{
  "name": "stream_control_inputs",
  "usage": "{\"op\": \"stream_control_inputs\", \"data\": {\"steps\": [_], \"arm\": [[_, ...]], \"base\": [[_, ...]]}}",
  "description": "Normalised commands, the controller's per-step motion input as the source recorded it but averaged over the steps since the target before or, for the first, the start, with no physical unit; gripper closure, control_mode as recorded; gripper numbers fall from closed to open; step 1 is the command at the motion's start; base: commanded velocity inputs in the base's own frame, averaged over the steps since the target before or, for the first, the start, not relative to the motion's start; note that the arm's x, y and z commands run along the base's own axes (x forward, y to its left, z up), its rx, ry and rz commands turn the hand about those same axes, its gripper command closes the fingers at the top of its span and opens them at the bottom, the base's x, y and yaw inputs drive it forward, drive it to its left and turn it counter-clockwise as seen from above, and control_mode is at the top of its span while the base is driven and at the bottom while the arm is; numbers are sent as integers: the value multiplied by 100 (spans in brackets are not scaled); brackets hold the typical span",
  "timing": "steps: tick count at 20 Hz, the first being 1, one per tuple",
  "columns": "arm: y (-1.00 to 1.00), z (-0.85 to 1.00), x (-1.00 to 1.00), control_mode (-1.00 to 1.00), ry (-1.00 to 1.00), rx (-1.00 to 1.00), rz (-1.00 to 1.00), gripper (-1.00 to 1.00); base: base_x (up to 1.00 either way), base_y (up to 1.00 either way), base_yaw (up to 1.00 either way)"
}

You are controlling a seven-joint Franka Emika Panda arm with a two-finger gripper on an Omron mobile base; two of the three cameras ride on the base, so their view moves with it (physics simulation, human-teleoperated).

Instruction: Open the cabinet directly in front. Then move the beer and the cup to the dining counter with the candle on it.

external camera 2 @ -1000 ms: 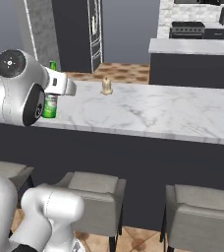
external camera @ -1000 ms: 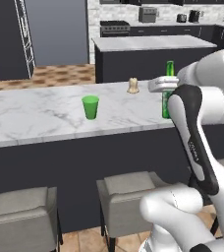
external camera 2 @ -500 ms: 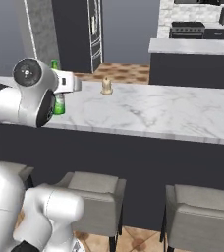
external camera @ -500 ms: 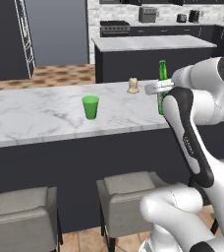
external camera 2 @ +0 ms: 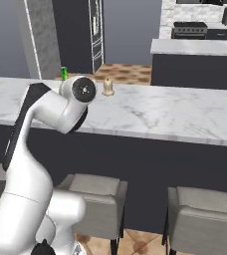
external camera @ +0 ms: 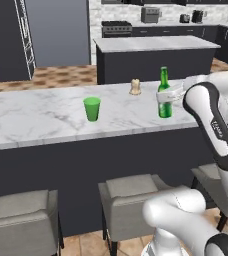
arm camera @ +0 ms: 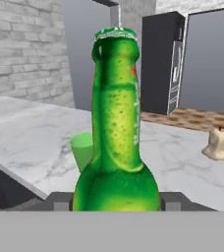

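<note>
The gripper (external camera: pixel 167 97), jaws clamped on the beer (external camera: pixel 164 93), has carried it further along the dining counter (external camera: pixel 41 117), where the cup (external camera: pixel 91 108) already stands, so only release remains.

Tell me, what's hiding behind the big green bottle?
In the hand view, the small bright-green tumbler peeks out behind the slim green glass beer bottle, standing on the white marble dining counter. Only its left rim and side show; the bottle covers the rest.
</note>
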Motion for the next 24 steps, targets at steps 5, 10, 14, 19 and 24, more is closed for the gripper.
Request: {"op": "stream_control_inputs", "data": {"steps": [5, 10, 14, 19, 24], "arm": [[-1, -13, 60, -100, 5, 2, 23, 100], [2, -30, 76, -100, 5, 0, 16, 100], [13, -26, 86, -100, 9, 0, 13, 100], [9, -11, 26, -100, 0, 0, 7, 100], [0, -12, 0, -100, -13, 4, 0, 100]], "base": [[0, 0, 0], [0, 0, 0], [0, 0, 0], [0, 0, 0], [0, 0, 0]]}}
